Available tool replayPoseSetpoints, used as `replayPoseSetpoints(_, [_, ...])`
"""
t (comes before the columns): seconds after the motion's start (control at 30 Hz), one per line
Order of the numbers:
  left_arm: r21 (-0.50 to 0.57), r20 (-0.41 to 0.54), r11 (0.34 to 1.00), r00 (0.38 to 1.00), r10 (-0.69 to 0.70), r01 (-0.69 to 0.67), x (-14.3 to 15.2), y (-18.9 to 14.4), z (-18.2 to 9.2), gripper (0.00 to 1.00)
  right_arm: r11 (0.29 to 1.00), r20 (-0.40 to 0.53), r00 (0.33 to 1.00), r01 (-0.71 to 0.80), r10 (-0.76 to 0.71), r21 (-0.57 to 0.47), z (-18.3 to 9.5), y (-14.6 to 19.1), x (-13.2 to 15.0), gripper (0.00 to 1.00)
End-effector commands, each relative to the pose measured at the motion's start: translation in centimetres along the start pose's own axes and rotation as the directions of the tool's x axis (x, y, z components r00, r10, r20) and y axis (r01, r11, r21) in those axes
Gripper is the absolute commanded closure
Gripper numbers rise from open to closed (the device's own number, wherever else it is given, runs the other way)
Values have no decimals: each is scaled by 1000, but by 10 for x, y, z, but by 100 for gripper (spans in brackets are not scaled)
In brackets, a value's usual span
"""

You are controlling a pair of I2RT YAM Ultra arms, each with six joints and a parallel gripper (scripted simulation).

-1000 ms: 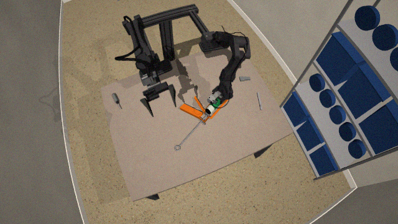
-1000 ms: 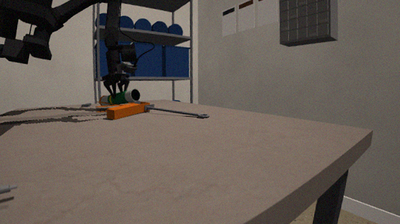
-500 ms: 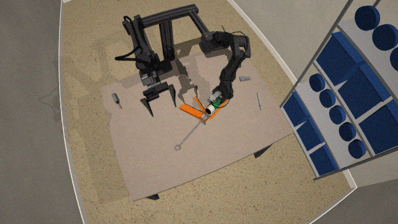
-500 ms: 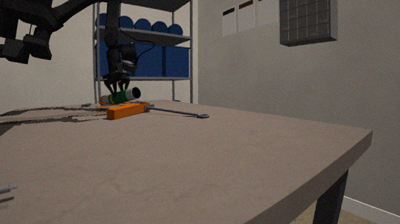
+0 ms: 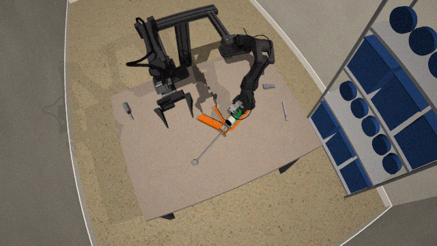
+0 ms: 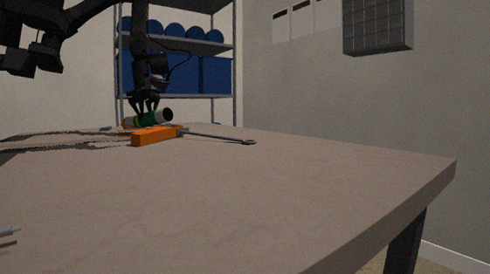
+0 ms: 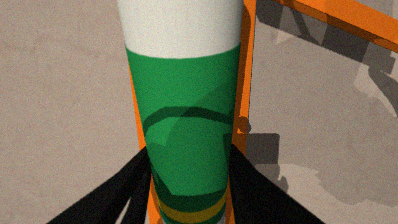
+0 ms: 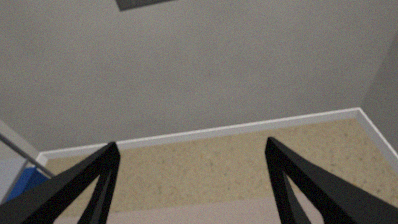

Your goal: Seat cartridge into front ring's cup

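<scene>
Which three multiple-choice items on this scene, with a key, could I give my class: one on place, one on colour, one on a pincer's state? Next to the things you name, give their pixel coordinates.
1. Where does the ring at the end of the plunger rod lie?
A. Under the shelf unit
B. On the table
C. Inside a blue bin

2. What colours does the cartridge's body show most?
A. Green and white
B. Red and black
C. Blue and pink

3. How does the right pincer stand?
A. Shut on the orange gun
B. Shut on nothing
C. Open and holding nothing

Key:
1. B: the plunger rod [image 5: 209, 147] [image 6: 216, 137] ends in a ring on the table [image 5: 164, 191] [image 6: 222, 205].
2. A: the cartridge [image 5: 231, 121] [image 6: 152, 117] [image 7: 187, 80] has a wide green band beside white.
3. C: the right pincer [image 5: 180, 123] [image 8: 191, 146] has its tips wide apart, with nothing between them.
</scene>
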State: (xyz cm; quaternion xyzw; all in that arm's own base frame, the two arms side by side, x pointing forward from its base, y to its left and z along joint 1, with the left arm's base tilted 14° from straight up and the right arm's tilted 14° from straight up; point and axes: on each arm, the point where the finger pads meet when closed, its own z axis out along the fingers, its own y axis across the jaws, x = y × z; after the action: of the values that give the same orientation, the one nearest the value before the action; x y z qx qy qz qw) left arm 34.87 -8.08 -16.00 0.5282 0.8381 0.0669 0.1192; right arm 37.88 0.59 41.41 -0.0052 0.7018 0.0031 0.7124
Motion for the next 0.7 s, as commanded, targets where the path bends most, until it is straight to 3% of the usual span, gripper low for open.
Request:
replayPoseSetpoints(0.0, [-43,44,999,999,18,-16,-22,15,-7,100,1000,65,998,9,-8,-17,-13,4,-30,0])
replayPoseSetpoints(0.1, [-66,77,998,997,22,-17,-33,24,-14,100,1000,65,998,9,-8,-17,-13,4,-30,0])
replayPoseSetpoints(0.67, [-64,50,998,998,22,-19,-27,22,-12,100,1000,65,998,9,-8,-17,-13,4,-30,0])
